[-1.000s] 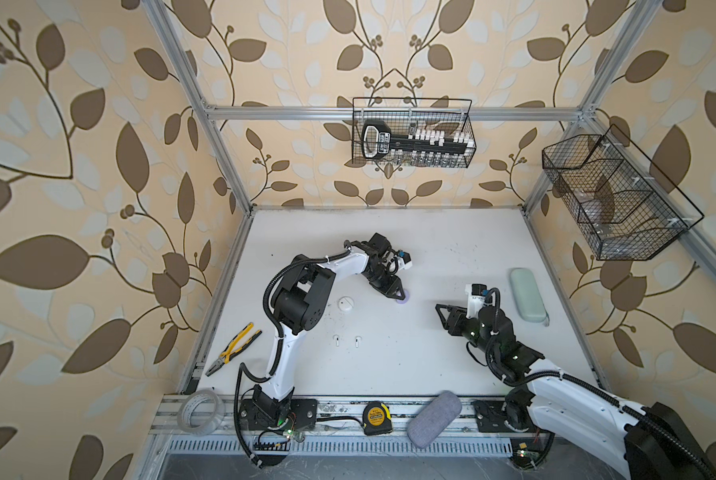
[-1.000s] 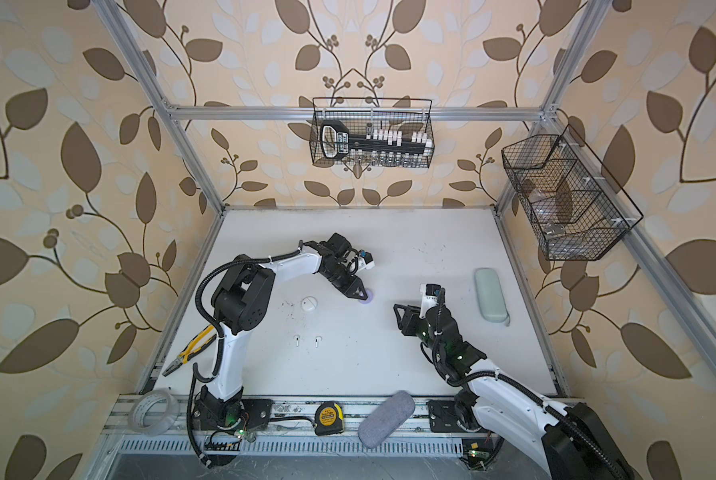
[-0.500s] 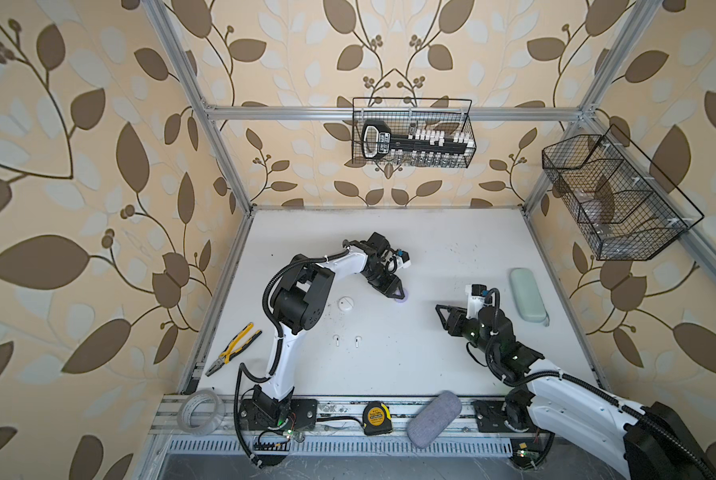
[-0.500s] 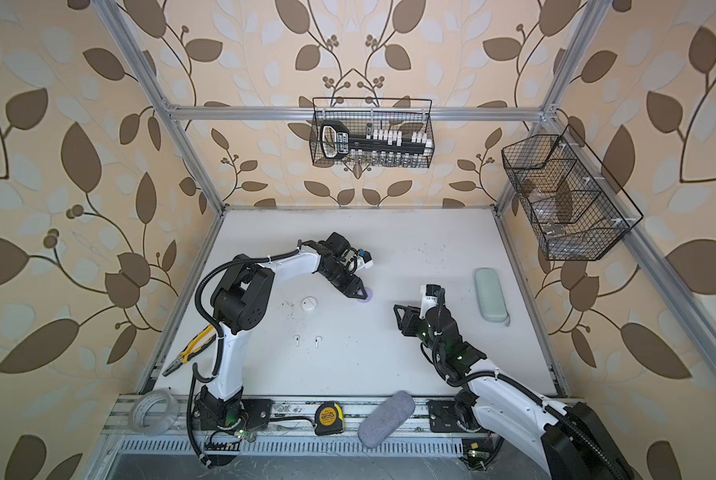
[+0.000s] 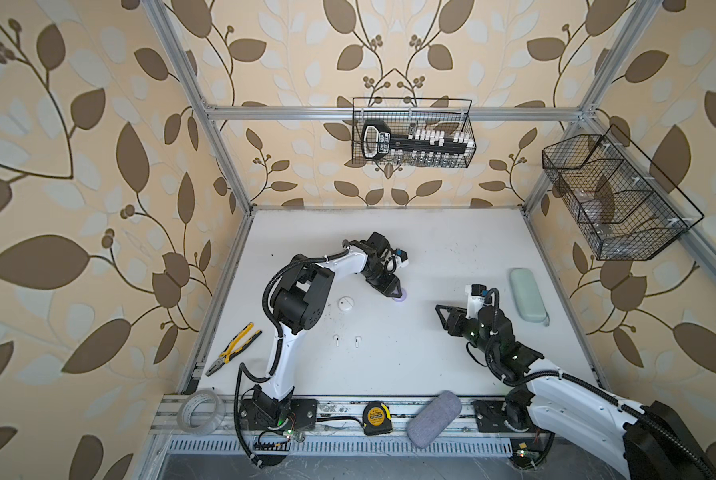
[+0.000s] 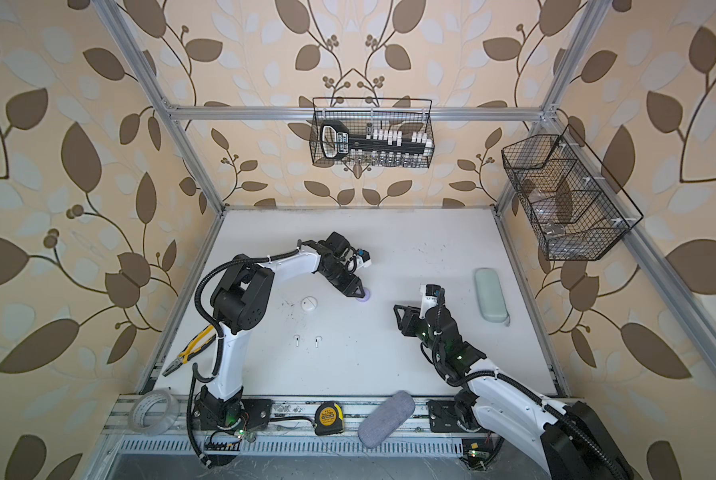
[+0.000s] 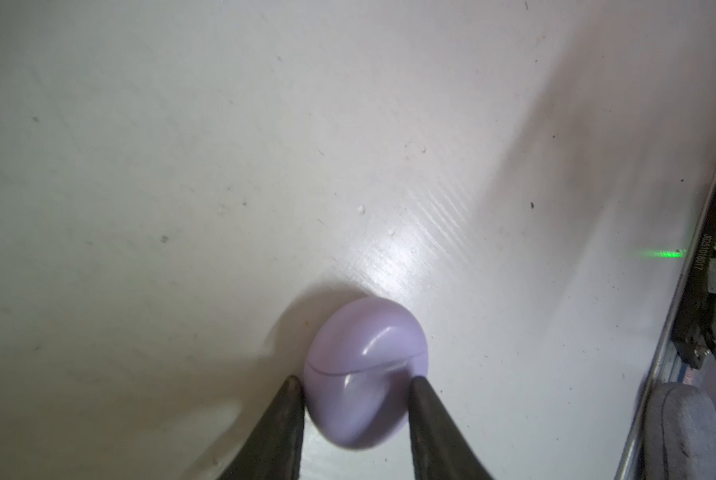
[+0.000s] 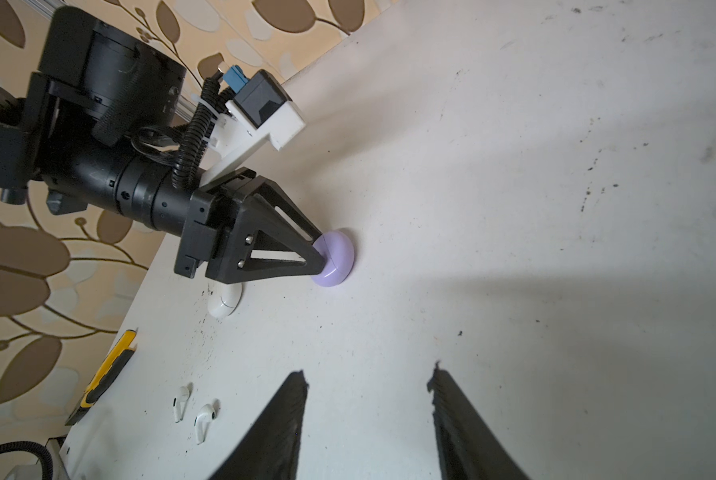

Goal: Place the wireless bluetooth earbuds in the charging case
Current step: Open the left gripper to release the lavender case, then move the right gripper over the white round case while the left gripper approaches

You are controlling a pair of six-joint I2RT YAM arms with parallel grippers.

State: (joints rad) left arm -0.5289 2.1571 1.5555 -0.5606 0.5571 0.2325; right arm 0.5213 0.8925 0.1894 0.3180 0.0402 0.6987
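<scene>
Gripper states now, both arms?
Left gripper: jaws astride the lavender case; clamped or not, cannot tell.
Right gripper: open, empty.

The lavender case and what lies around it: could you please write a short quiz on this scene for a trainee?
1. True or false: the lavender case is closed.
2. How many white earbuds lie loose on the table? A) one B) two C) four
3. Fill in: the ____ gripper straddles the lavender case.
Key: 1 true, only a seam shows. 2 B. 3 left: the left gripper has a finger on each side of the case.
</scene>
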